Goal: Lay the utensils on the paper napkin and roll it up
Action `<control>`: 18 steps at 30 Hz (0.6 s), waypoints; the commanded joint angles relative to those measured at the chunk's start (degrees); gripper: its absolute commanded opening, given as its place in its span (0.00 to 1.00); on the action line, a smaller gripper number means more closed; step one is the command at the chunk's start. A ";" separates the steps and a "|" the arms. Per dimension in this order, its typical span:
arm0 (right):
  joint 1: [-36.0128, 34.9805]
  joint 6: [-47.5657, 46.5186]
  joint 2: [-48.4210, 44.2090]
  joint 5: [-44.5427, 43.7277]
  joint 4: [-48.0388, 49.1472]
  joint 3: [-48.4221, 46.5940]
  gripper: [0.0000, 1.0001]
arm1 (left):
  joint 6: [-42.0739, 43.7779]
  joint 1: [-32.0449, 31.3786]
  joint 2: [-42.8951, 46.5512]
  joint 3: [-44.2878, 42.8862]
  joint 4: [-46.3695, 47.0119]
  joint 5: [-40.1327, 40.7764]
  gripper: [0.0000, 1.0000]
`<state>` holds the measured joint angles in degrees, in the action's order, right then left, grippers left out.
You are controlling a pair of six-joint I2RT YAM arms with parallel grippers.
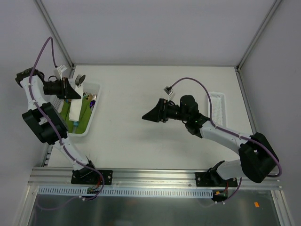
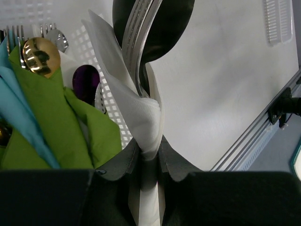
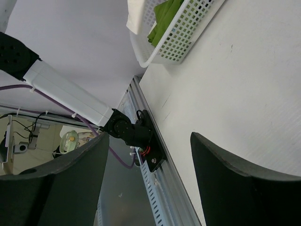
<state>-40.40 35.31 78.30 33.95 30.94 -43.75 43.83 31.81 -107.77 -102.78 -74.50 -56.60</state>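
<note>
Two arms stand at the near edge. The left gripper [image 2: 149, 149] is clenched on the one paper napkin [image 2: 141, 113], which is wrapped round the utensils [image 2: 162, 26]: one dark spoon bowl with a slim second piece along it. It holds them above the white basket [image 2: 113, 101] at the table's [image 1: 141, 84] left. That basket holds green cloths [image 2: 51, 117], number unclear, one teal cloth [image 2: 19, 99] and one gold spoon [image 2: 41, 56]. The right gripper [image 3: 149, 139] hangs spread, grasping nothing, over mid-table. One white tray [image 1: 216, 106] lies far right, with pale walls around
</note>
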 commanded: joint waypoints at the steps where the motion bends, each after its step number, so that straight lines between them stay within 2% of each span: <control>1: 0.24 -0.94 -0.96 1.03 1.23 0.06 0.73 | 6.96 2.11 -2.78 -4.00 -10.57 -3.96 0.00; 9: 0.24 -1.29 0.36 1.38 1.84 1.03 0.73 | 10.39 2.64 -8.60 -4.09 -11.81 -2.81 0.00; 18: 0.32 -1.03 0.97 1.11 3.16 2.88 0.73 | 9.25 2.64 -11.59 1.79 -6.10 -1.59 0.00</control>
<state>-40.36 35.14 79.15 33.98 31.14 -41.30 51.03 34.50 -118.87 -102.06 -75.44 -56.45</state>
